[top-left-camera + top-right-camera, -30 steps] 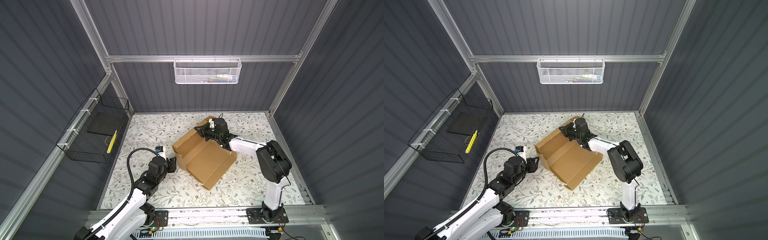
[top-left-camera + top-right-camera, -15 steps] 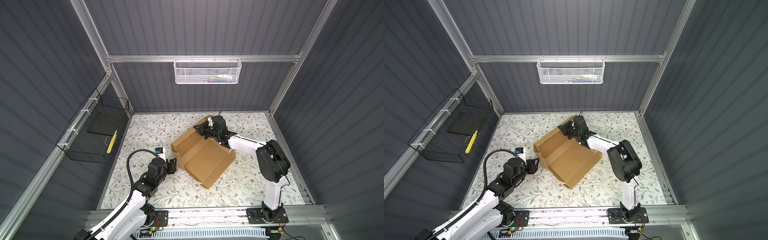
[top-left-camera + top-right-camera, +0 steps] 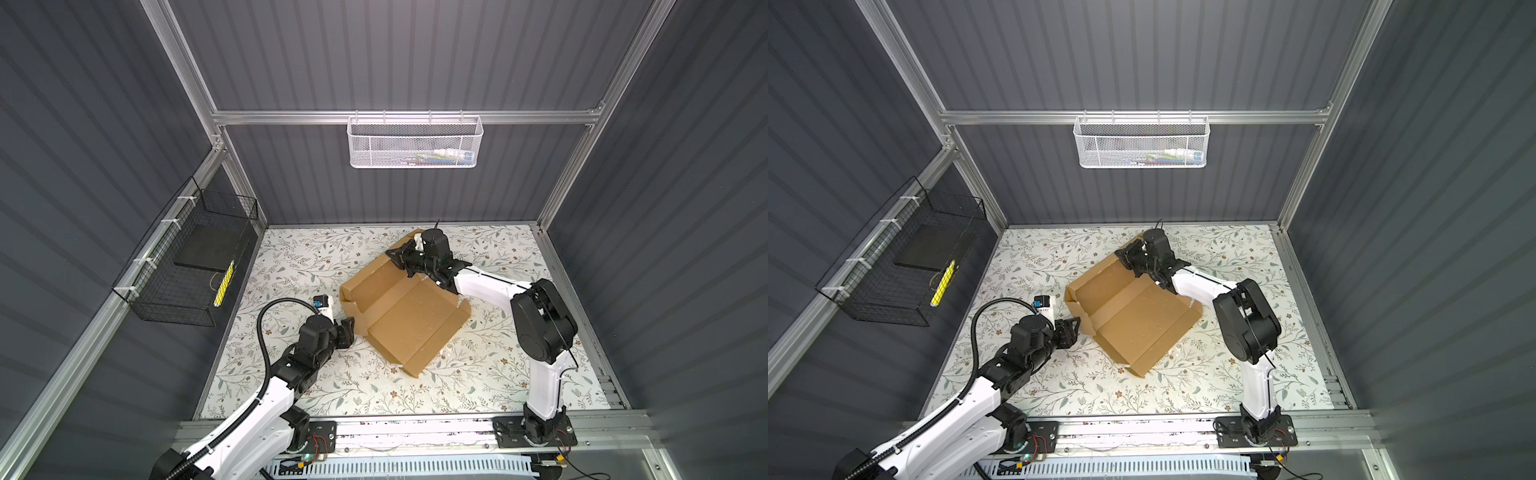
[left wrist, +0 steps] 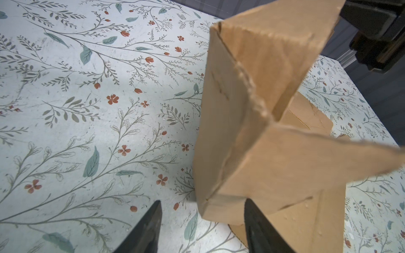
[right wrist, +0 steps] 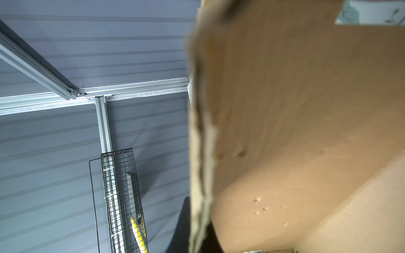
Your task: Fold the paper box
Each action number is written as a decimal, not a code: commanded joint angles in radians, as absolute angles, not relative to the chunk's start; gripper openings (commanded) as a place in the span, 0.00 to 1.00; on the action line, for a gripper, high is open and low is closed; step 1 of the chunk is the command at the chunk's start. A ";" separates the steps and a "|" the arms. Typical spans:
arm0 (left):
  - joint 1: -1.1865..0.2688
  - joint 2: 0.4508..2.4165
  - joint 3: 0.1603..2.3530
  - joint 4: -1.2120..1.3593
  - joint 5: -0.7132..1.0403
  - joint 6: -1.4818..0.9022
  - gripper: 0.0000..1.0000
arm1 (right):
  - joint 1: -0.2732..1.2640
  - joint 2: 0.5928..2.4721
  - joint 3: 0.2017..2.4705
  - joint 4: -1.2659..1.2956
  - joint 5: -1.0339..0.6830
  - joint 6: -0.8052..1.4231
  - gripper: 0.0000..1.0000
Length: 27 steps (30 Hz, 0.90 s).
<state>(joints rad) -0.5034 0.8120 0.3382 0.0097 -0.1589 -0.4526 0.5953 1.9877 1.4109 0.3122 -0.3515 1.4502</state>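
Box: the paper box (image 3: pixel 409 316) lies partly folded near the middle of the floral tabletop (image 3: pixel 332 382), slanted to its edges. In both top views (image 3: pixel 1133 318) its open side faces up and its far panel is raised.
Left jaws: they stand apart at the box's left corner. In the left wrist view that corner (image 4: pixel 221 203) sits between the two black fingertips (image 4: pixel 153 216), and nothing is pinched. Whether a fingertip touches the cardboard cannot be told.
Right jaws: closed on the raised far edge of the box. In the right wrist view the worn cardboard edge (image 5: pixel 201 153) runs down into them.
Left wall: a black wire basket (image 3: pixel 166 299) holds a black slab (image 3: pixel 208 249).
Back rail: a white mesh basket (image 3: pixel 413 143) hangs above the tabletop.
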 commanded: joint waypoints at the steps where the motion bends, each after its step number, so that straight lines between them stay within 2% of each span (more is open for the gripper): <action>1: -0.508 0.817 0.330 0.041 -0.180 -0.417 0.61 | 0.603 2.019 1.442 0.290 -0.348 1.446 0.01; 20: -0.508 0.949 0.324 0.178 -0.158 -0.415 0.59 | 0.613 2.017 1.451 0.296 -0.353 1.440 0.01; 27: -0.508 0.987 0.307 0.226 -0.203 -0.448 0.60 | 0.620 1.996 1.428 0.320 -0.363 1.435 0.01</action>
